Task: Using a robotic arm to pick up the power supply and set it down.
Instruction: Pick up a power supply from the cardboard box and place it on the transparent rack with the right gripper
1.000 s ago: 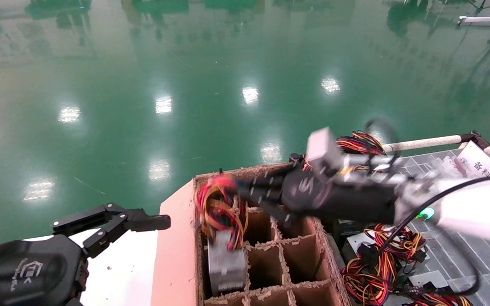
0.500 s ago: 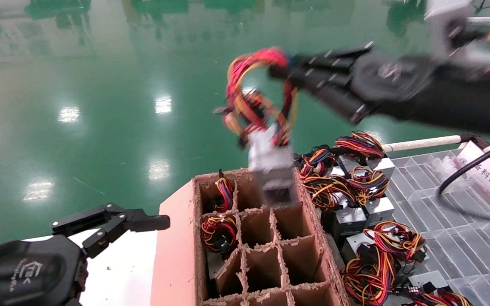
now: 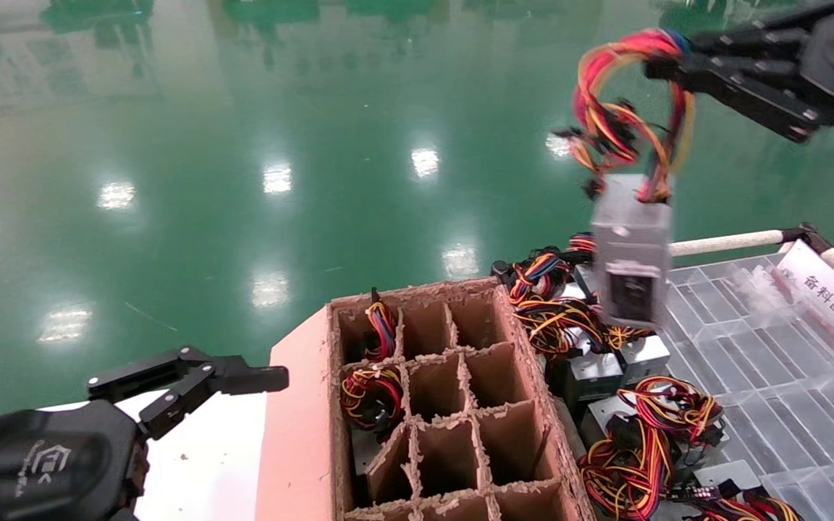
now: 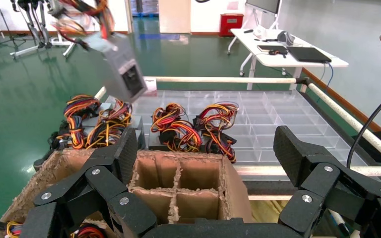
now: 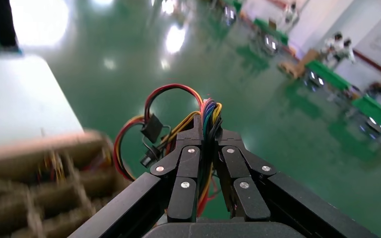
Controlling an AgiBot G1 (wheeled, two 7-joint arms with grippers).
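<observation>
Right pincer [image 3: 667, 61] sits high at about two o'clock in the head view, clamped tight on the looped bundle of red, yellow, orange and black wires [image 3: 623, 108]; the right wrist view shows its black fingers [image 5: 188, 163] pressed together around those wires [image 5: 206, 116]. From the bundle the power supply [image 3: 631, 250] dangles in the air, a silver-grey box hanging slightly tilted, its dark socket face turned toward the camera. It hangs above the pile of other power supplies [image 3: 591, 362] that lie with their coloured wires on the clear gridded tray [image 3: 772, 362], at three o'clock from the brown cardboard divider box [image 3: 446, 405]. Two cells on the nine o'clock side of that box hold wire bundles [image 3: 370, 394].

Left pincer [image 3: 192, 380] rests at about eight o'clock, low over the white desk [image 3: 214, 463], spread wide and holding nothing; from its wrist view the two fingers [image 4: 104, 173] frame the divider box [image 4: 178, 183], with the hanging power supply [image 4: 119, 67] seen beyond it.
</observation>
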